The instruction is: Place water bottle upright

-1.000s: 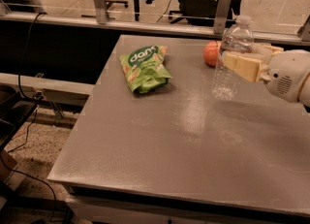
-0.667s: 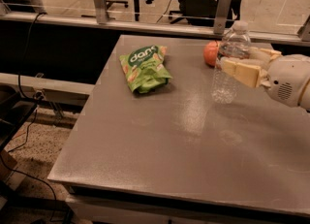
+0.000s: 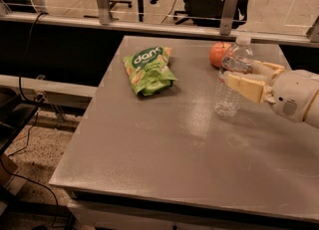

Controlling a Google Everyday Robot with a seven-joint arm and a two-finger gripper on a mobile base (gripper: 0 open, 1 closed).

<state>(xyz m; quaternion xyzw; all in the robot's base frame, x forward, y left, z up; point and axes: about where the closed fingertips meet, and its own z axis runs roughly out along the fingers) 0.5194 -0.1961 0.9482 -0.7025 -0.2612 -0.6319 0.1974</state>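
The water bottle (image 3: 230,92) is clear ribbed plastic with a small white cap. It stands upright at the right of the grey table (image 3: 164,144), and its base is at or just above the tabletop. My gripper (image 3: 238,72) reaches in from the right edge. Its cream fingers (image 3: 245,86) are closed around the bottle's upper body, one in front and one behind.
A green snack bag (image 3: 148,69) lies at the back left of the table. An orange-red round fruit (image 3: 219,54) sits just behind the bottle. A glass railing with metal posts (image 3: 227,10) runs behind the table. Cables and floor lie to the left.
The bottle has come down and slightly nearer, still upright in the gripper, so its base now sits lower on the table. The snack bag and the fruit have not moved.
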